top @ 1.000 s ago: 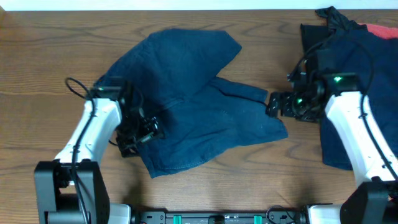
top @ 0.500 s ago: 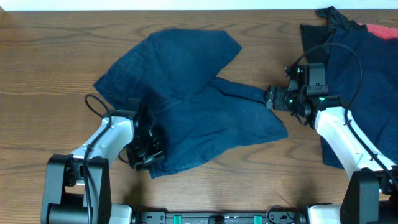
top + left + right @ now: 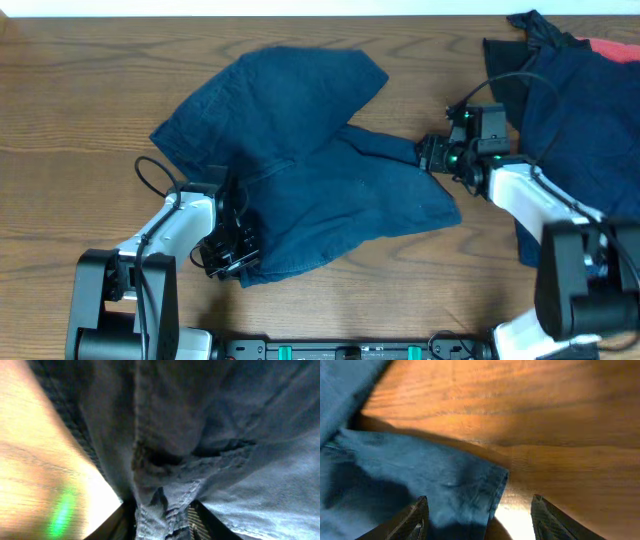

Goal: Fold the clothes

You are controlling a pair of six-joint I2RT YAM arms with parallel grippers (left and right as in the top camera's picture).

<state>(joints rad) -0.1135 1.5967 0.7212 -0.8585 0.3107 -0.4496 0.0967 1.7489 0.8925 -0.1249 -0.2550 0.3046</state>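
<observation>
Toward the front edge of the tabletop (image 3: 70, 200), the left claw (image 3: 232, 256) is closing on a bunched seam of the dark blue shorts (image 3: 300, 150), which lie spread across the middle. Farther back and right, the right claw (image 3: 430, 155) has its fingers apart, straddling a leg hem corner (image 3: 496, 479). The denim looks soft, limp and moderately heavy; stitched hems likely offer the firmest hold. More clothes (image 3: 575, 100) are heaped at the far right corner.
</observation>
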